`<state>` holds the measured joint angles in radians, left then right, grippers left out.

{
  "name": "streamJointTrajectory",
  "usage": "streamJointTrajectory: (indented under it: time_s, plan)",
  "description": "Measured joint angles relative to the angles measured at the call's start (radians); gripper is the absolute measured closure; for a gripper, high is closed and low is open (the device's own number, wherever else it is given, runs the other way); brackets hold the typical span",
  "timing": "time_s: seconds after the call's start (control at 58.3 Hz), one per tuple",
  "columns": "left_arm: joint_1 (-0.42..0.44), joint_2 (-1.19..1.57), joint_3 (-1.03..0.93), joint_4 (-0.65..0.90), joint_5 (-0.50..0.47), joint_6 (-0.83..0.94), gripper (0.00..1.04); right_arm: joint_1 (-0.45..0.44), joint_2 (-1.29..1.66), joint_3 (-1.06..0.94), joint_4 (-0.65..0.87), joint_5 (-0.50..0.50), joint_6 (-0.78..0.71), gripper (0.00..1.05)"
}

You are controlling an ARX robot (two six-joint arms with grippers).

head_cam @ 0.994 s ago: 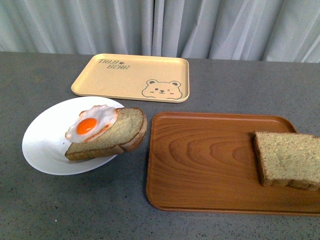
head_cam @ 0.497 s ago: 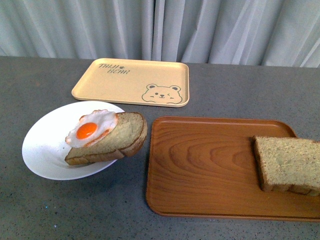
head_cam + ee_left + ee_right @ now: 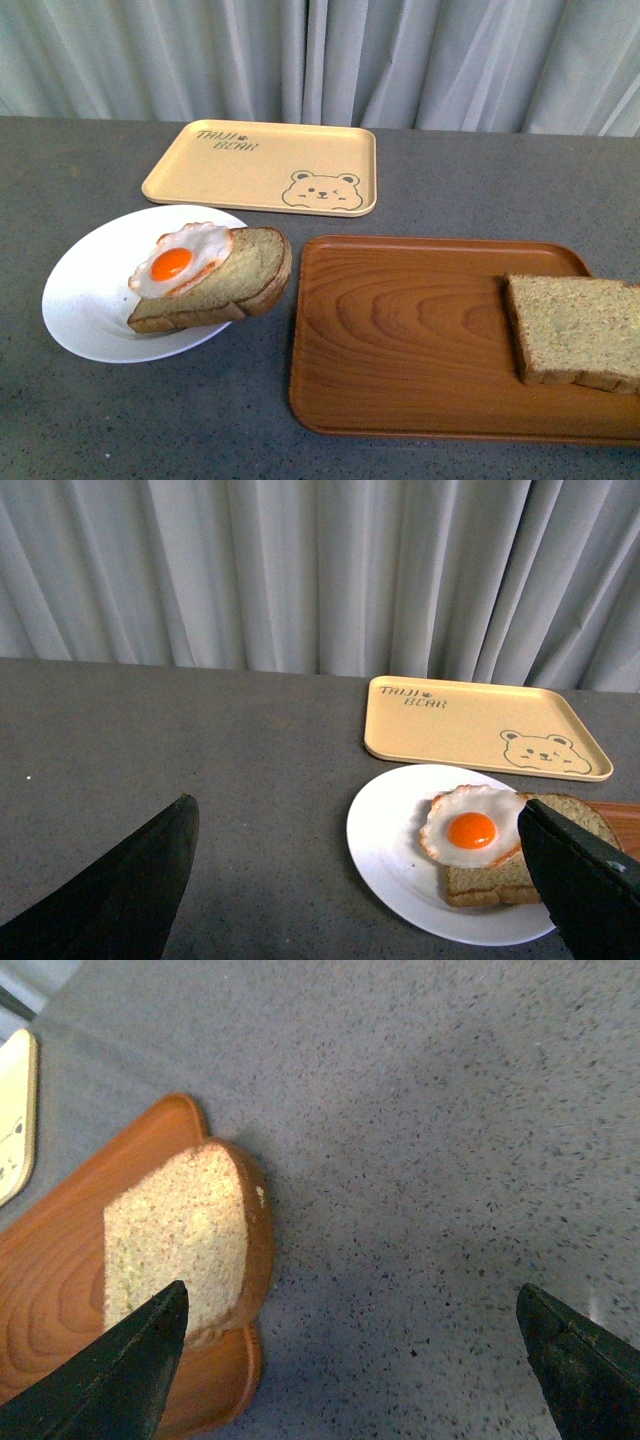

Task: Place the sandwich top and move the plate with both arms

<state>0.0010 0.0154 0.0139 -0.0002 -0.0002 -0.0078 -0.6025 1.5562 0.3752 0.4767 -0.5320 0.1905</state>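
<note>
Got the plain bread slice lying flat at the right end of the wooden tray, well apart from the white plate on the table. Seeing an egg-topped slice on that plate, overhanging its rim toward the tray. Catching left hand and right hand both spread wide, gripping nothing.
</note>
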Motion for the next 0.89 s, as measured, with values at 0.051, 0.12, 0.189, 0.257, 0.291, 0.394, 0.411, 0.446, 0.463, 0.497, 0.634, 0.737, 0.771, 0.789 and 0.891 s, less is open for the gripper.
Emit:
streamJointTrajectory:
  time_s: [0.051,0.12,0.189,0.257,0.291,0.394,0.411,0.446,0.463,0.497,0.634,0.737,0.771,0.789,0.891]
  plan:
    - [0.0,0.0,0.0,0.0,0.0,0.0,0.09,0.047,0.072,0.021,0.03,0.018,0.0,0.09]
    - [0.0,0.0,0.0,0.0,0.0,0.0,0.09,0.11,0.141,0.045,0.039,0.047,-0.004,0.09]
    - [0.0,0.0,0.0,0.0,0.0,0.0,0.09,0.152,0.169,0.057,0.04,0.068,-0.008,0.09]
    - [0.0,0.0,0.0,0.0,0.0,0.0,0.09,0.187,0.189,0.069,0.042,0.078,-0.011,0.09]
    - [0.0,0.0,0.0,0.0,0.0,0.0,0.09,0.2,0.198,0.075,0.044,0.085,-0.011,0.09]
    - [0.0,0.0,0.0,0.0,0.0,0.0,0.09,0.235,0.225,0.09,0.054,0.099,-0.013,0.09]
    - [0.0,0.0,0.0,0.0,0.0,0.0,0.09,0.241,0.231,0.093,0.056,0.103,-0.013,0.09]
    - [0.0,0.0,0.0,0.0,0.0,0.0,0.09,0.25,0.238,0.096,0.057,0.106,-0.014,0.09]
    - [0.0,0.0,0.0,0.0,0.0,0.0,0.09,0.256,0.243,0.097,0.058,0.11,-0.014,0.09]
    - [0.0,0.0,0.0,0.0,0.0,0.0,0.09,0.268,0.254,0.099,0.058,0.118,-0.015,0.09]
    - [0.0,0.0,0.0,0.0,0.0,0.0,0.09,0.289,0.263,0.108,0.059,0.128,-0.02,0.26]
    - [0.0,0.0,0.0,0.0,0.0,0.0,0.09,0.293,0.263,0.11,0.058,0.125,-0.02,0.41]
    - [0.0,0.0,0.0,0.0,0.0,0.0,0.09,0.293,0.263,0.11,0.058,0.122,-0.019,0.47]
    - [0.0,0.0,0.0,0.0,0.0,0.0,0.09,0.293,0.263,0.11,0.058,0.12,-0.019,0.5]
    - [0.0,0.0,0.0,0.0,0.0,0.0,0.09,0.293,0.261,0.113,0.053,0.114,-0.015,0.66]
